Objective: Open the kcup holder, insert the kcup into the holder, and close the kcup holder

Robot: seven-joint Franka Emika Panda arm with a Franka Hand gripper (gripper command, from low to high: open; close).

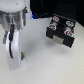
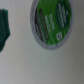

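The kcup (image 2: 52, 22) fills much of the wrist view, its round green top facing the camera as it sits on the pale table. In the exterior view it is only a small green speck (image 1: 22, 54) beside my gripper (image 1: 16, 59), which hangs low over the table at the exterior view's left. The fingers are blurred and I cannot tell how far apart they are. The kcup holder (image 1: 60, 31), black and boxy with a pale handle, stands at the exterior view's right. Round pod slots show on its top, and its drawer looks shut.
A dark green shape (image 2: 4, 27) sits at the edge of the wrist view; I cannot tell what it is. A dark backdrop (image 1: 50, 7) lies behind the holder. The pale table (image 1: 45, 60) spreads between arm and holder.
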